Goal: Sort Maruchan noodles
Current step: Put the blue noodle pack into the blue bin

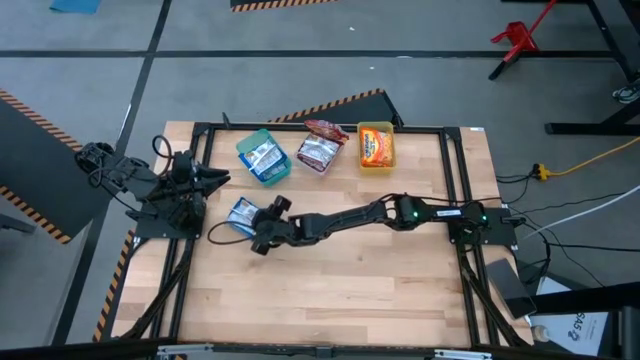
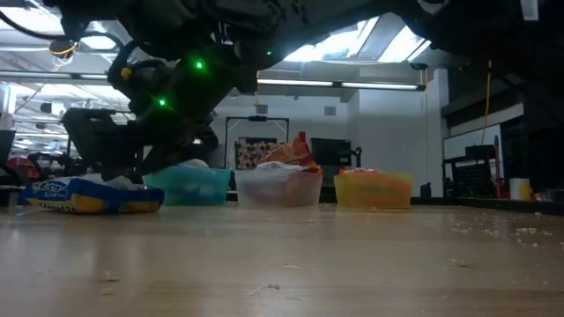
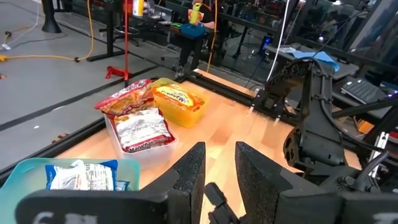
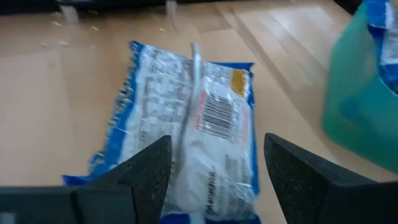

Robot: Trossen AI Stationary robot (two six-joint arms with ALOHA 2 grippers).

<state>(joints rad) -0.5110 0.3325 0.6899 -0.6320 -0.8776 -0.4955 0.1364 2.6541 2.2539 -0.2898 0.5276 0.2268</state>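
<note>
Right wrist view shows, nearest to the camera, the two dark fingers [image 4: 146, 171] of the right hand [image 4: 217, 171] standing apart, with a blue noodle packet [image 4: 193, 124] lying flat on the wooden counter [image 4: 56, 81] between and just beyond them. They do not clamp it. The packet lies with its white back and barcode upward. At the right edge of this frame stands the wall of the green bin [image 4: 360, 106].

In the high view, the right hand [image 1: 262, 225] is at the centre left of the frame, just beside the blue packet [image 1: 242, 213]. The left hand [image 1: 205, 180] waits at the left side of the counter; its fingers stand a little apart and hold nothing.

Farther away, near the upper middle of the frame, three bins stand in a row: the green bin [image 1: 262, 158] with blue packets, the clear bin [image 1: 320, 150] with red packets, and the yellow bin [image 1: 376, 146] with an orange packet.
</note>
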